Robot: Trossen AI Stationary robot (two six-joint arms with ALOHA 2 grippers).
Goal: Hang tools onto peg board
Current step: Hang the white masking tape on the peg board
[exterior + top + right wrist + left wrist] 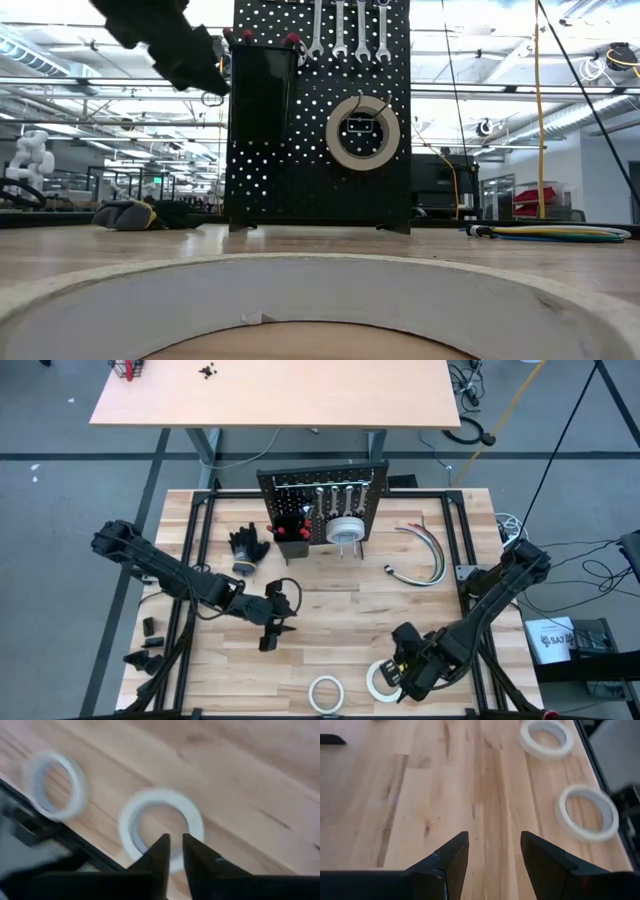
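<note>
A wooden table [330, 610] carries an upright black peg board [322, 505] at its far middle, with wrenches [347, 30] and one tape roll [362, 131] hung on it. Two more tape rolls [326, 692] lie flat at the near edge. The left gripper [280, 622] hovers mid-table, fingers [447, 862] about half open and empty. The right gripper [174, 851] hangs over the right-hand roll [161, 827], fingers slightly parted, gripping nothing.

Overhead camera looks straight down on the peg board [322, 505]; a tabletop-level camera faces its front, behind a close tape roll [320, 300].
</note>
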